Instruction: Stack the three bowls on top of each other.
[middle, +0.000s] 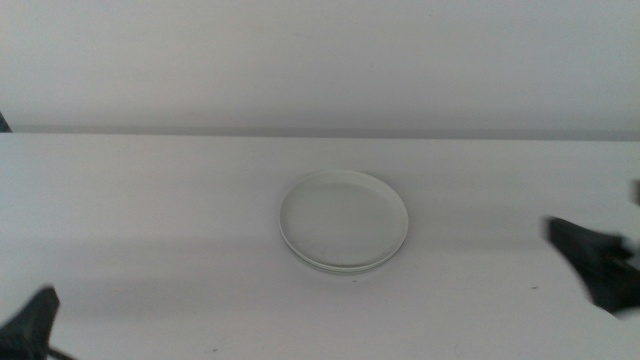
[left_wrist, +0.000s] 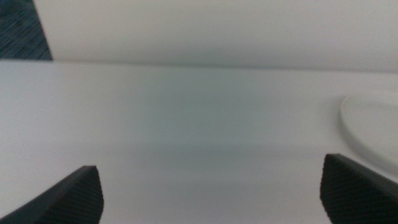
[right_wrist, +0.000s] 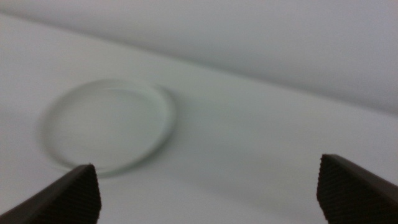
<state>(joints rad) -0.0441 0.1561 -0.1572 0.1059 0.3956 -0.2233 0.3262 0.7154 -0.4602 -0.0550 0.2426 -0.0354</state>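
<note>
Two dishes at least sit nested in one stack (middle: 344, 221) mid-table, a pale mint one on top of a cream one (any third is hidden). Both claws are spread wide and empty: left gripper (left_wrist: 211, 193) near-left, right gripper (right_wrist: 208, 190) at the right edge, well apart from the stack.

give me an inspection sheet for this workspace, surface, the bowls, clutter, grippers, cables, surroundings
Surface: white table, bare apart from the bowls.
Job's things: bowls sit nested in one stack at mid-table, pale mint one on top over a white rim; how many are in the stack cannot be told.
Clutter: nothing seen.
Grippers: left gripper open, empty, at the near left; right gripper open, empty, to the right of the stack.
Cables: nothing seen.
Surroundings: plain white wall behind the table.
</note>
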